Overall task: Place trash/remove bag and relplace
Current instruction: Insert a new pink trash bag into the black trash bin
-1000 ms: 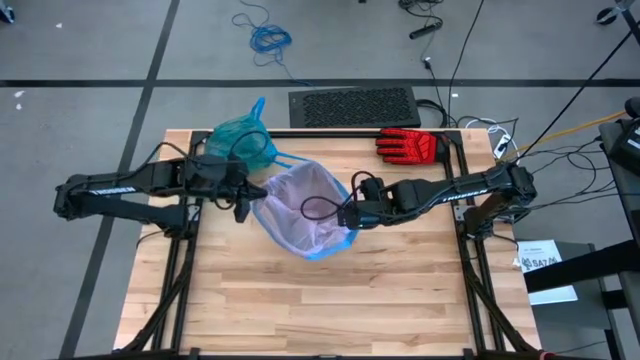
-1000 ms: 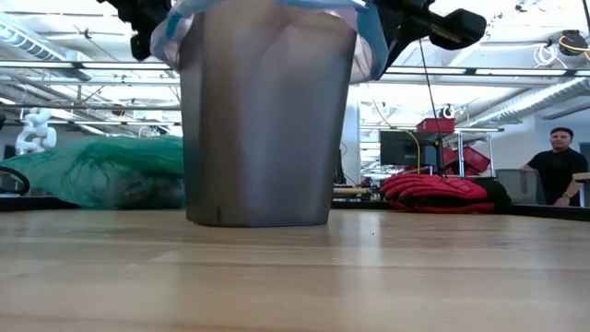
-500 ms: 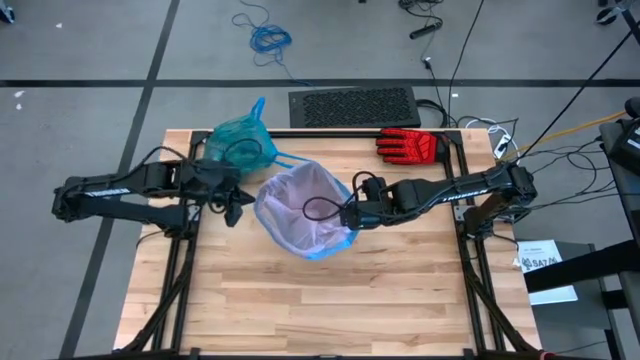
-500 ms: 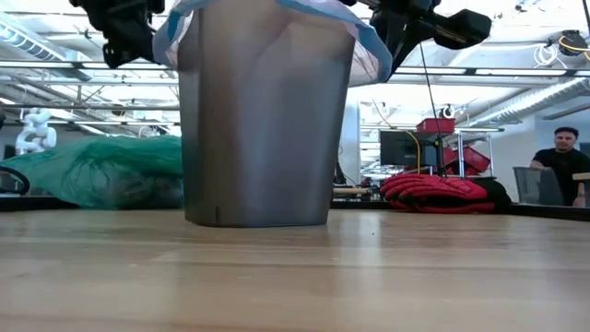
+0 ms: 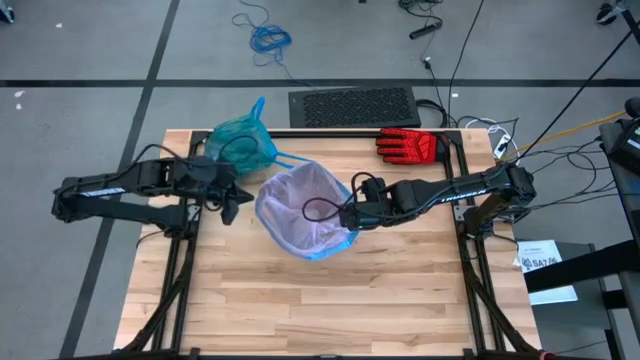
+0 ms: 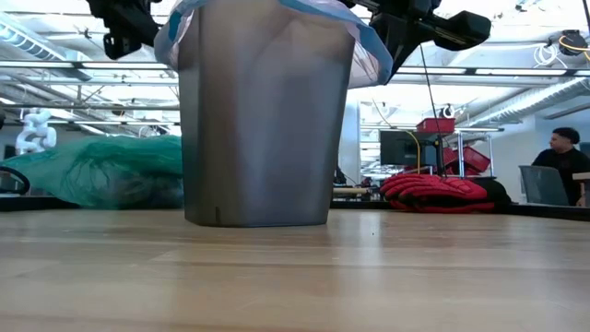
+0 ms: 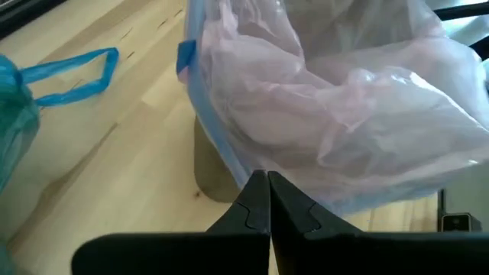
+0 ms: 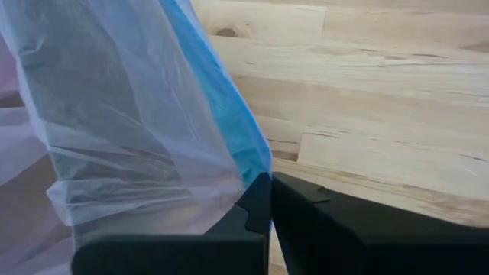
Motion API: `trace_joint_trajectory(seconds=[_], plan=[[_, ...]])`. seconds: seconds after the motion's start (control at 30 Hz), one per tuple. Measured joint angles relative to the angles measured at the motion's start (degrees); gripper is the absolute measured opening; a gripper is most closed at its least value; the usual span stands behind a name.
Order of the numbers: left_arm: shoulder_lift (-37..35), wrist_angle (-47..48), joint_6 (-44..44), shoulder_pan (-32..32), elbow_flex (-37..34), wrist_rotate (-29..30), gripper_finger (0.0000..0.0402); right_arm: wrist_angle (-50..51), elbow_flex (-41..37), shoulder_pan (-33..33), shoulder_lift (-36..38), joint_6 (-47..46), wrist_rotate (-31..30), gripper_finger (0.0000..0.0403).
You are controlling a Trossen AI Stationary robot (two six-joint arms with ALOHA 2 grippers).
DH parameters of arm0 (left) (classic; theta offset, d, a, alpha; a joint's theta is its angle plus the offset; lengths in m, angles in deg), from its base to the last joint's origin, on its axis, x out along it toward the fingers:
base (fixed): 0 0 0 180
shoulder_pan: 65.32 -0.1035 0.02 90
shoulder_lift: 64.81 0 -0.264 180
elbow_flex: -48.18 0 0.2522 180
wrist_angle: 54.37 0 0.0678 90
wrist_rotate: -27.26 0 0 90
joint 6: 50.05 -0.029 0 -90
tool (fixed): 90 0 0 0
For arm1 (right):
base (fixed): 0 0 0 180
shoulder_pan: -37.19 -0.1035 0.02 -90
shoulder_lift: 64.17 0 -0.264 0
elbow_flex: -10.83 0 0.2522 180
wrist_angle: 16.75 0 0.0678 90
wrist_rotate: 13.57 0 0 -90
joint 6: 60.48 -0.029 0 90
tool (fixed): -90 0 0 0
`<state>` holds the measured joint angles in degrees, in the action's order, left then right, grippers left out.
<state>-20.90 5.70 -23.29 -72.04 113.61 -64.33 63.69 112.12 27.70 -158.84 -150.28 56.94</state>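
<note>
From above, a grey bin lined with a pale pink-lilac bag (image 5: 305,208) stands in the middle of the wooden worktop (image 5: 320,300). The left hand (image 5: 232,203) hangs just beside the bin's left rim, its fingers pressed together on nothing. The right hand (image 5: 349,216) sits at the liner's right edge, fingers closed. The teal bag (image 5: 241,141), tied and full, lies at the worktop's far left corner, behind the bin. A red-and-black glove (image 5: 409,146) rests at the far right.

At worktop level, the bin (image 6: 265,120) fills the centre, the pink liner folded over its rim. The teal bag (image 6: 97,172) lies behind it on one side, the glove (image 6: 433,194) on the other. A person sits in the room beyond.

The left wrist view shows the closed fingers (image 7: 263,210) clear of the liner (image 7: 336,130), with a blue drawstring loop (image 7: 72,72) on the wood.

The right wrist view shows the closed fingers (image 8: 263,202) pinching the liner's blue edge (image 8: 229,114).
</note>
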Motion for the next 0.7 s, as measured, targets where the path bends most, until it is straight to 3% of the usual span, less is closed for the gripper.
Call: trace_joint_trajectory(seconds=[0.27,0.7], plan=[[-0.97,0.64,-1.60,-0.02,0.15,-0.28,0.0000,0.01,0.01,0.01,-0.04,0.01,0.01,0.0000],[3.33,-2.93,-5.15,-0.02,-1.44,-1.57,0.0000,0.01,0.02,0.00,-0.04,-0.07,0.09,0.0000]])
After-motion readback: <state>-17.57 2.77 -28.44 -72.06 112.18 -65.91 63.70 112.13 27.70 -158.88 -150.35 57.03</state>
